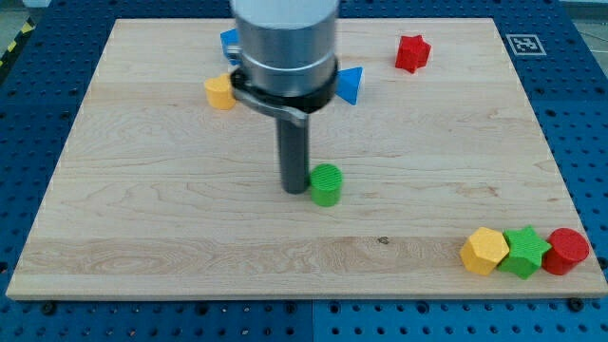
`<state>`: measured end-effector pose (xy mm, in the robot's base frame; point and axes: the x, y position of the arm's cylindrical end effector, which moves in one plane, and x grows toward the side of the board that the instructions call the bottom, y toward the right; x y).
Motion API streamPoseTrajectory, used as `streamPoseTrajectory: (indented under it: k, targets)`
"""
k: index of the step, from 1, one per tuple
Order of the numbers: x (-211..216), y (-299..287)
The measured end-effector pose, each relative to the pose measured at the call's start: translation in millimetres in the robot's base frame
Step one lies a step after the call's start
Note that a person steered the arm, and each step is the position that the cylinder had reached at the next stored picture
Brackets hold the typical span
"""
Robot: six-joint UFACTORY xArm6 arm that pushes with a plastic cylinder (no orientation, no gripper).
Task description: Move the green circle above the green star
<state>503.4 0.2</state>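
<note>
The green circle (326, 183) stands near the middle of the wooden board (142, 218). My tip (293, 189) rests just to the circle's left, touching or nearly touching its side. The green star (525, 251) lies near the board's bottom right corner, between a yellow hexagon (484, 251) on its left and a red circle (567, 251) on its right. The three touch in a row. The green circle is far to the star's left and somewhat higher in the view.
A red star (412, 53) lies at the top right. A blue triangle (350, 85) and a blue block (229, 42) show partly behind the arm's body (285, 47). A yellow block (219, 92) lies at the upper left.
</note>
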Motion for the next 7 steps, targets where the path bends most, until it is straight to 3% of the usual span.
streamPoseTrajectory:
  k: [3, 5, 6, 7]
  targets:
    - [20.4, 133.7]
    - [21.0, 186.6]
    - [20.3, 190.9]
    - [18.8, 152.6]
